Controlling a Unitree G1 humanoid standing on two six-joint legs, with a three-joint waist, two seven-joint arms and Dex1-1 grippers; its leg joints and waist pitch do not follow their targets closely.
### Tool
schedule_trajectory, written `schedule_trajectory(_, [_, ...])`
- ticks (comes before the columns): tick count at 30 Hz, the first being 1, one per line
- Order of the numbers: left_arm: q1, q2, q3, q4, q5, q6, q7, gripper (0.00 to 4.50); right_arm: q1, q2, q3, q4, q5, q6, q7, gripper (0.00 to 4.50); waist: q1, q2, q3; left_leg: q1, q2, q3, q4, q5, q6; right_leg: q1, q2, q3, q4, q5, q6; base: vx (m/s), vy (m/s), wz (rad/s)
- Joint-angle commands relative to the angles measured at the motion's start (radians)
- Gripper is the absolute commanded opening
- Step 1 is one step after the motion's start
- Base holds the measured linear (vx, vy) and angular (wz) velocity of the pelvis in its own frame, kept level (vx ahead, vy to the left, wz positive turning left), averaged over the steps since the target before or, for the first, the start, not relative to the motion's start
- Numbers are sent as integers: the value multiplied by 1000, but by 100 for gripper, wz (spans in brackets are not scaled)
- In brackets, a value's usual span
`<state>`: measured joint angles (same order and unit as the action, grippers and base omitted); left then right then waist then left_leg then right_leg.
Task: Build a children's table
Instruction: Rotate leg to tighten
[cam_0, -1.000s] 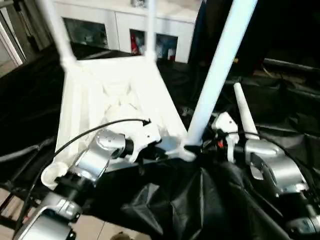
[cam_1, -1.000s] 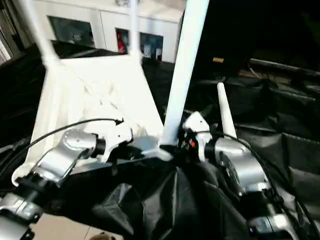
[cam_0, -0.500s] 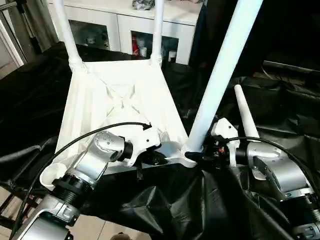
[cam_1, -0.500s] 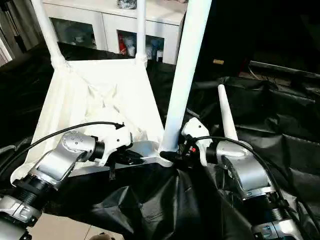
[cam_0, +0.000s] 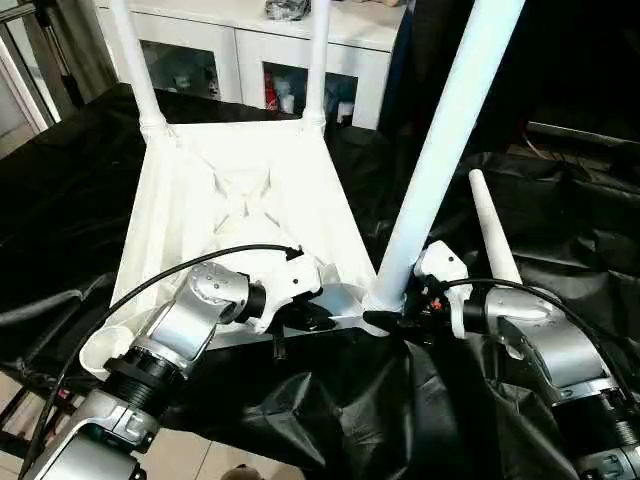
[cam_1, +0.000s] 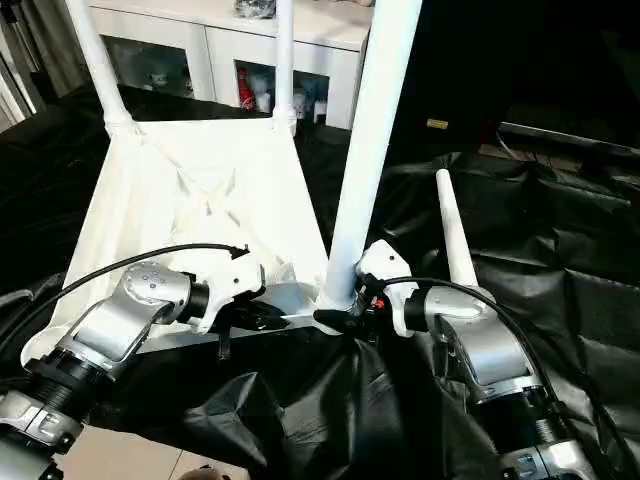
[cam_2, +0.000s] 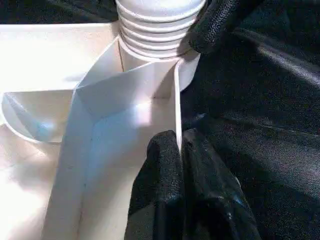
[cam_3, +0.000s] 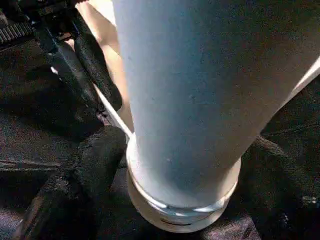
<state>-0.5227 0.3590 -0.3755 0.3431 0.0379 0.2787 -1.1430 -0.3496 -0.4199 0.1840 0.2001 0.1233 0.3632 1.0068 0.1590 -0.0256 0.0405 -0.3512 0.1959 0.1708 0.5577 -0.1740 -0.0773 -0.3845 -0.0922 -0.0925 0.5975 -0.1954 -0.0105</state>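
the left gripper (cam_2: 181, 150) pinches the upturned white plastic ribbed tabletop's (cam_0: 240, 210) rim at frame centre, steadying it while the right gripper's (cam_3: 170, 170) fingers straddle the white tapered tube leg (cam_0: 440, 150).

Upright leg (cam_0: 440, 160) blocks passage between tabletop (cam_0: 240, 210) and loose leg (cam_0: 492, 232).

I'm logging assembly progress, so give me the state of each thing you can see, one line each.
Tabletop: upside down on the black cloth, ribs up.
Far legs: two upright in the far sockets.
Near leg: standing in the near right socket.
Loose leg: lying on the cloth.
Near left socket: empty.
Left gripper: shut on the tabletop's rim.
Right gripper: fingers either side of the near leg's base.
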Motion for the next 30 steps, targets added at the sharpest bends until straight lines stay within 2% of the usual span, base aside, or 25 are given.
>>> schedule_trajectory(1, [-16,-27,-21,-73,-27,-14,-14,0,20,17,60,2,12,28,29,366,-6,3,-56,6,39,-6,-57,-171,24,49,-62,54,-55,-82,-203,0,0,0])
schedule_trajectory(5, [-14,-25,-23,-75,-25,-11,-16,0,19,19,56,6,17,33,29,366,-6,2,-57,6,39,-6,-56,-166,24,50,-61,54,-53,-74,-204,0,0,0])
schedule_trajectory(6, [-13,-24,-23,-76,-25,-10,-16,0,19,21,55,8,15,32,27,340,-6,3,-57,5,38,-6,-55,-164,24,50,-62,54,-54,-72,-204,0,0,0])
schedule_trajectory(9, [-10,-20,-23,-81,-24,-6,-18,0,20,27,51,12,20,36,26,326,-5,2,-58,6,38,-6,-55,-160,26,50,-62,54,-53,-73,-204,0,0,0])
schedule_trajectory(12, [-9,-20,-23,-80,-24,-4,-17,0,22,30,50,17,22,37,25,292,-5,0,-57,5,38,-6,-54,-160,26,50,-61,54,-52,-76,-203,0,0,0])
schedule_trajectory(16, [-8,-19,-22,-82,-24,-2,-15,0,23,36,48,20,21,39,20,278,-5,1,-55,6,39,-6,-56,-188,18,48,-63,54,-57,-128,-193,0,0,0])
schedule_trajectory(19, [-4,-19,-21,-85,-23,3,-11,0,28,52,39,24,23,42,-3,276,-6,1,-55,5,38,-7,-56,-189,14,48,-64,55,-57,-132,-189,0,0,0])
schedule_trajectory(24, [-11,-40,-6,-74,-17,40,38,0,31,95,9,41,21,55,-79,275,-15,2,-51,4,37,-9,-61,-232,-3,45,-64,54,-64,-199,-177,0,0,0])
schedule_trajectory(26, [-49,-115,34,-15,0,83,178,0,17,165,-27,94,-1,55,-211,275,-19,5,-47,6,37,-9,-63,-265,-11,41,-64,55,-70,-253,-166,0,0,0])
schedule_trajectory(28, [-89,-198,77,47,7,135,318,0,-9,239,-63,159,-18,61,-348,275,-24,6,-45,10,33,-12,-63,-308,-32,37,-68,52,-84,-367,-141,0,0,0])
schedule_trajectory(30, [-112,-246,96,82,6,162,386,0,-31,286,-89,205,-23,67,-431,275,-25,3,-46,14,31,-14,-62,-320,-42,34,-69,51,-89,-416,-120,0,0,0])
